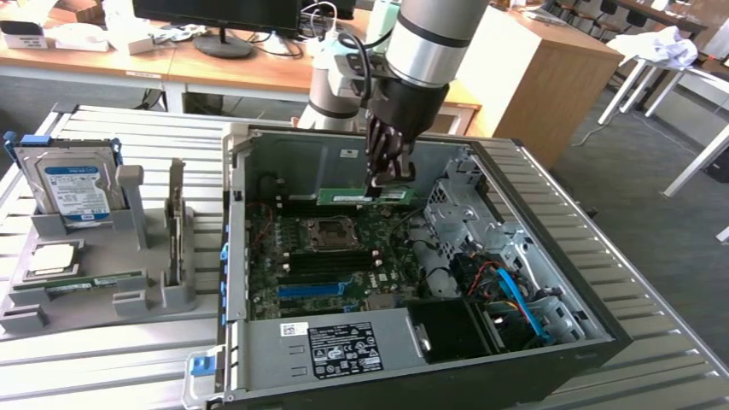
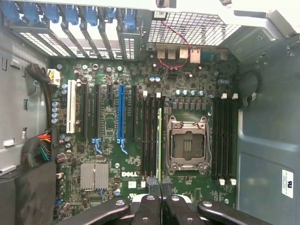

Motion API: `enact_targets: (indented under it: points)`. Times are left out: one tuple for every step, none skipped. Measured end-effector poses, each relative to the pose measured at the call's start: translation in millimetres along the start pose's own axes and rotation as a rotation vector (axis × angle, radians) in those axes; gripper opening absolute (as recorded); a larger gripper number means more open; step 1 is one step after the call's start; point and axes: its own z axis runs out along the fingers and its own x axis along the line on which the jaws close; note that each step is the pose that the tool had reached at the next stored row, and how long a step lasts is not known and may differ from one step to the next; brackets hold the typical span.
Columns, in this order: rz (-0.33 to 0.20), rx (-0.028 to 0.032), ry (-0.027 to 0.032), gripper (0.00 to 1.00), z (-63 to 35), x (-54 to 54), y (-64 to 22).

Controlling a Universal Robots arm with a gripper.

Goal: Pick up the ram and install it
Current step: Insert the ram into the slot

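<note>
Squarely in tool [image 1: 385, 180] grip: ram [image 1: 358, 196].

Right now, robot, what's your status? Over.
Gripper shut on the ram. Ram on edge over the memory slots, beside the CPU socket. Nothing blocking.

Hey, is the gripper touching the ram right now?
Touching. The exterior view shows the gripper clamped onto the top edge of the ram, with no gap.

Wooden desk [image 1: 102, 61] behind; wooden cabinet [image 1: 535, 85]; grey floor [image 1: 638, 231]; white table [image 1: 697, 161], exterior view's right.
</note>
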Motion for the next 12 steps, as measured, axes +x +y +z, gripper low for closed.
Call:
enact_targets:
  points:
    - [0.0,0.0,-0.0001,0.12,0.2,0.0,0.0]
    - [0.0,0.0,-0.0001,0.12,0.4,0.0,0.0]
    - [0.0,0.0,0.0,0.12,0.6,0.0,0.0]
    - [0.0,0.0,0.0,0.12,0.8,0.1,0.0]
    - [0.0,0.0,0.0,0.12,1.0,0.1,0.0]
    - [0.0,0.0,0.0,0.12,1.2,0.1,0.0]
    - [0.0,0.0,0.0,0.12,1.4,0.1,0.0]
    - [0.0,0.0,0.0,0.12,1.6,0.1,0.0]
    - [0.0,0.0,0.0,0.12,1.8,0.1,0.0]
    - [0.0,0.0,-0.0001,0.12,2.0,0.1,0.0]
    - [0.0,0.0,-0.0001,0.12,2.2,0.2,0.0]
    - [0.0,0.0,-0.0001,0.12,2.4,0.2,-0.1]
